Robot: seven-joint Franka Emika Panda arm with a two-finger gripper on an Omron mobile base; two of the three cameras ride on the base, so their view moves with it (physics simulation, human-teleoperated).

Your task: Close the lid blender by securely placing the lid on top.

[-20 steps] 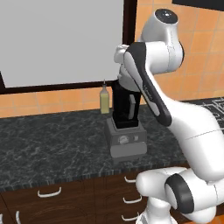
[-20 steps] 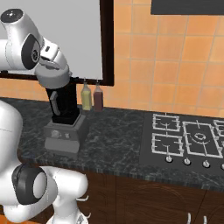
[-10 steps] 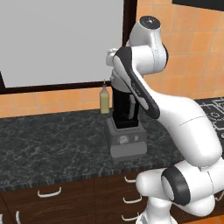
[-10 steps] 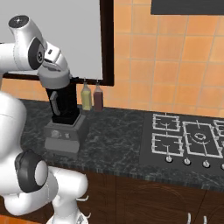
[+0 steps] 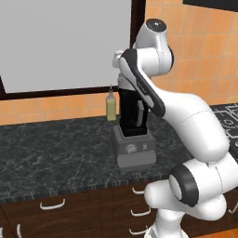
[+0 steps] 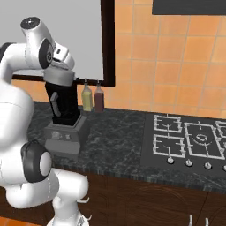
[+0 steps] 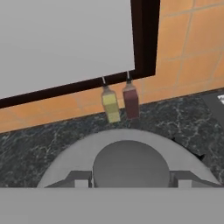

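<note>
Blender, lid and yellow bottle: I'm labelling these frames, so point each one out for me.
blender point(image 6: 63, 134): right base view, front of its grey base.
lid point(image 7: 130, 165): hand view, its raised centre.
yellow bottle point(image 7: 110, 105): hand view, middle of its body.

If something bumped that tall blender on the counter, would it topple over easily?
Probably not easily: the blender sits on a broad boxy base that looks wider than its jar. Still, the black jar stands tall, so a shove near the top, where the lid is, could rock it. A low push would more likely slide it along the counter.
</note>
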